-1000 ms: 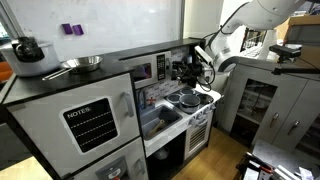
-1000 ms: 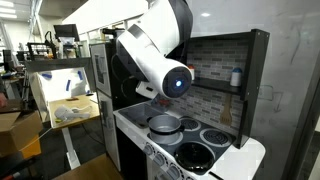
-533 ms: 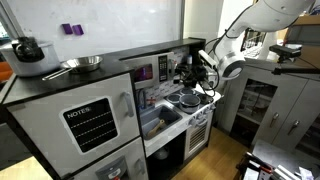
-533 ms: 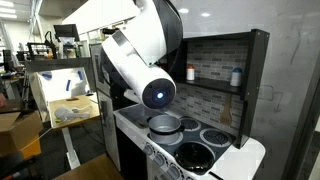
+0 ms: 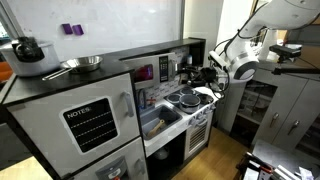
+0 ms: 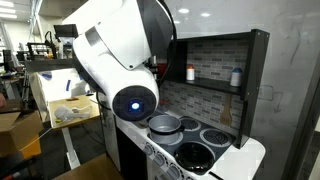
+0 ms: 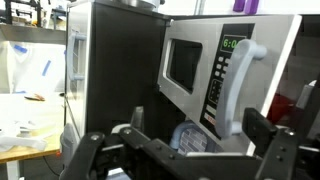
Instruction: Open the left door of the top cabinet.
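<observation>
The left door has a satin silver, plastic-looking face, a glossy dark pane and a matt grey plastic handle. The robot arm wears a smooth, glossy white shell. The pot is polished metal. The gripper looks matt black.

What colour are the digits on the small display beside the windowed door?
Green digits on a dark display, clearest in the wrist view.

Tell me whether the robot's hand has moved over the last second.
Yes. In an exterior view the hand has backed away from the top cabinet, toward the picture's right.
</observation>
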You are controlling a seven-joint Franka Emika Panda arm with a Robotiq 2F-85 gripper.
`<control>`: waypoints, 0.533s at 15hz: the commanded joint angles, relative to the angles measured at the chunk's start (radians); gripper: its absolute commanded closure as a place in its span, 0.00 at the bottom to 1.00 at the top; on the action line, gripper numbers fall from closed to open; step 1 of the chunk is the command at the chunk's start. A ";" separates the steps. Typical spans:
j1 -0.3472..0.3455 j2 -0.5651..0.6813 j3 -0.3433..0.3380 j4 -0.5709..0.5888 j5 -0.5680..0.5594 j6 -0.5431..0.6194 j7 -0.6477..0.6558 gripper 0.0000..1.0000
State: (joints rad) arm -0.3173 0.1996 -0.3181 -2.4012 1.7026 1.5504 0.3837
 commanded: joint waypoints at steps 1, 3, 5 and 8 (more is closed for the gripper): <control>-0.003 -0.065 -0.019 -0.065 0.026 0.049 -0.017 0.00; -0.007 -0.075 -0.029 -0.074 0.026 0.065 -0.018 0.00; -0.013 -0.078 -0.039 -0.072 0.032 0.072 -0.022 0.00; -0.023 -0.070 -0.051 -0.054 0.049 0.075 -0.032 0.00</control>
State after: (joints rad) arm -0.3308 0.1447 -0.3686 -2.4531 1.7192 1.6033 0.3718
